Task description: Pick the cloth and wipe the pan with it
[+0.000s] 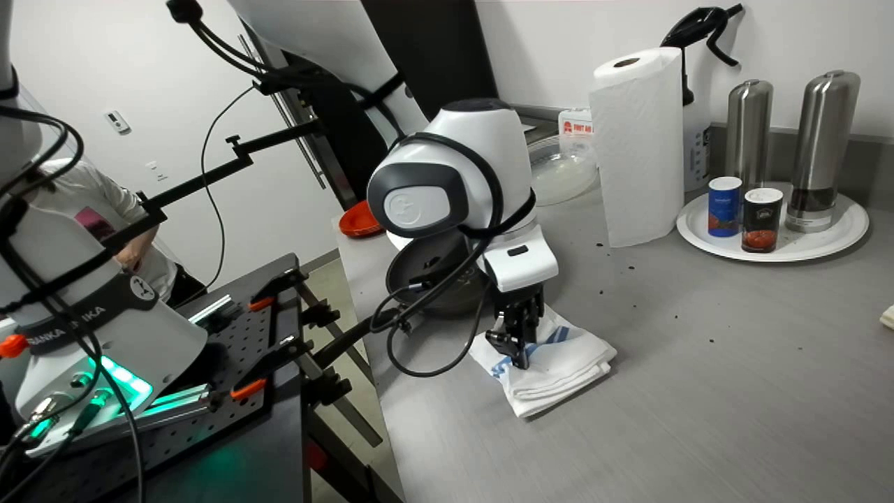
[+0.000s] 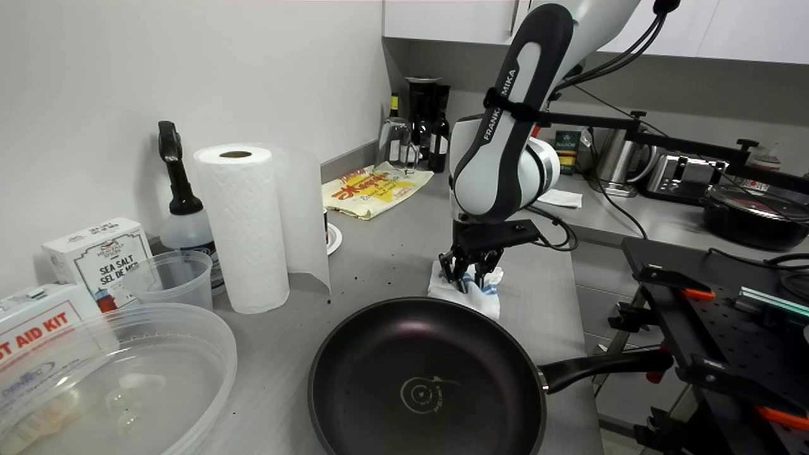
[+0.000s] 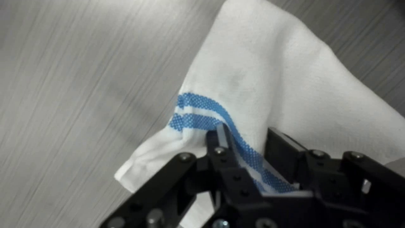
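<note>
We see the cloth (image 1: 569,370), white with blue stripes, which lies folded on the grey desk (image 1: 712,391), closer to the long edge that faces the robot's base (image 1: 150,332). The jaws reach down onto it; they stand partly apart, unclenched, with a striped crease of cloth between them. Near the cloth, along the same edge, is the black pan (image 2: 436,379), and its handle (image 2: 600,370) extends beyond this edge. Towards the edge at the wall (image 1: 559,49) we find the paper towel roll (image 1: 639,154) and a white plate (image 1: 719,246).
</note>
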Action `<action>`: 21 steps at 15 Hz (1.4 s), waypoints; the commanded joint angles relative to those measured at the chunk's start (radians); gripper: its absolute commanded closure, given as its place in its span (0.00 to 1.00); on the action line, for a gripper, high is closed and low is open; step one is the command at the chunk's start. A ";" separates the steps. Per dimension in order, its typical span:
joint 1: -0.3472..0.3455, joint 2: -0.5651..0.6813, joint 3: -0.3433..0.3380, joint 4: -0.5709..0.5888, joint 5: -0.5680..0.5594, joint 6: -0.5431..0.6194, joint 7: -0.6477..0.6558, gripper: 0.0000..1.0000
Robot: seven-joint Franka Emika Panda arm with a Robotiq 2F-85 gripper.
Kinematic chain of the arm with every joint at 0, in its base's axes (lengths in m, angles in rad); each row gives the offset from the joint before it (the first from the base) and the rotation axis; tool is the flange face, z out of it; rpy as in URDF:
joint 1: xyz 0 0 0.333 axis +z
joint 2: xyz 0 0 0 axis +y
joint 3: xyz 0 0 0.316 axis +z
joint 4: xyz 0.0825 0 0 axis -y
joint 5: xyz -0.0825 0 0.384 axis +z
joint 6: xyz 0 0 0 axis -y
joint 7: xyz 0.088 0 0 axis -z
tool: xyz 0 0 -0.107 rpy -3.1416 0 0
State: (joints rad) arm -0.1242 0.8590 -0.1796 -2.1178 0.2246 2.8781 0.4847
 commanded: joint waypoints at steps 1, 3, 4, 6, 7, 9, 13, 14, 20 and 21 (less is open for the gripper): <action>-0.018 0.022 0.016 0.031 0.035 -0.028 -0.042 0.97; -0.022 0.021 0.017 0.035 0.036 -0.039 -0.043 1.00; -0.025 0.021 0.019 0.038 0.037 -0.045 -0.044 0.96; -0.032 0.013 0.025 0.039 0.039 -0.059 -0.051 1.00; -0.037 0.008 0.028 0.040 0.040 -0.070 -0.055 0.98; -0.048 -0.008 0.036 0.036 0.043 -0.083 -0.068 0.98; -0.079 -0.058 0.068 0.014 0.053 -0.110 -0.113 0.98; -0.091 -0.076 0.082 0.006 0.059 -0.115 -0.130 0.98; -0.111 -0.167 0.129 -0.030 0.088 -0.104 -0.192 0.98; -0.108 -0.183 0.132 -0.038 0.091 -0.097 -0.195 0.98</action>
State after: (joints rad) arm -0.2232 0.7469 -0.0711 -2.1092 0.2781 2.7837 0.3382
